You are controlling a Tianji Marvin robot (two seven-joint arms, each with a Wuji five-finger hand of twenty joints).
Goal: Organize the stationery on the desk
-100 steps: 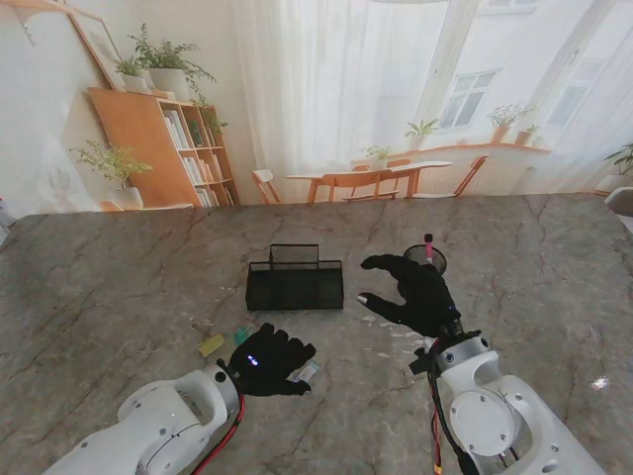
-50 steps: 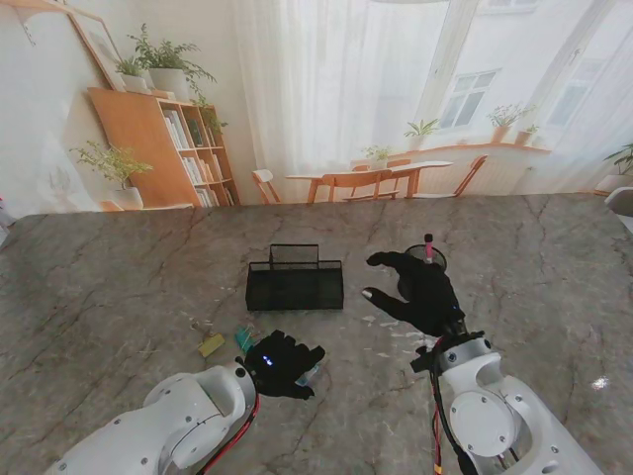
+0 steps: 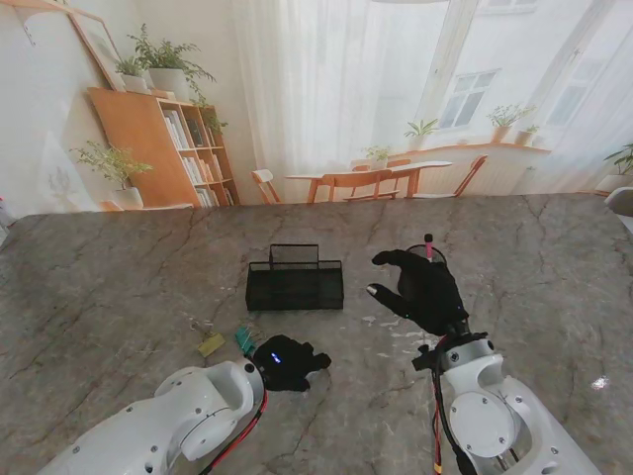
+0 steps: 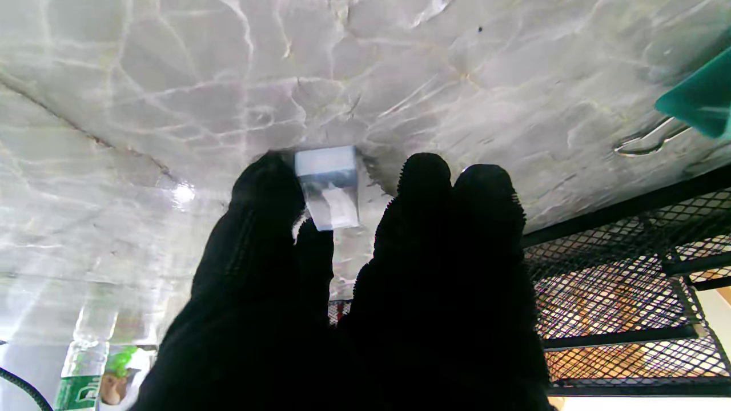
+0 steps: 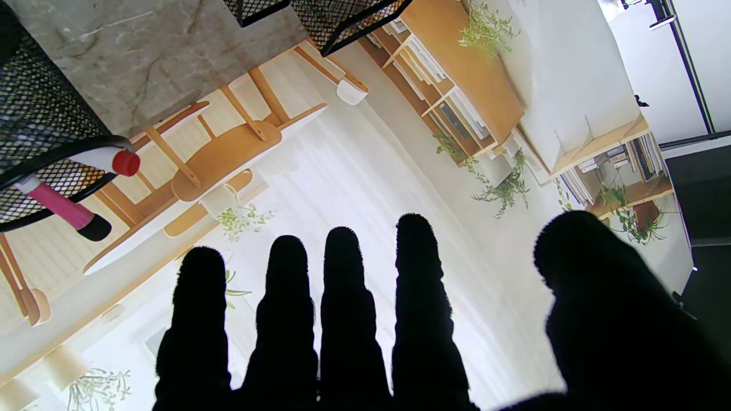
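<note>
Clear small box (image 4: 328, 185) on the table between closing left hand (image 3: 285, 363) fingertips (image 4: 268, 182), not yet gripped; right hand (image 3: 425, 289) spread, empty

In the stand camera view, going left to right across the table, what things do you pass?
Yellow item → green clip → left hand → right hand. The mesh tray sits farther from me and spans over the clip and left hand, so it has no clear slot in the order.
</note>
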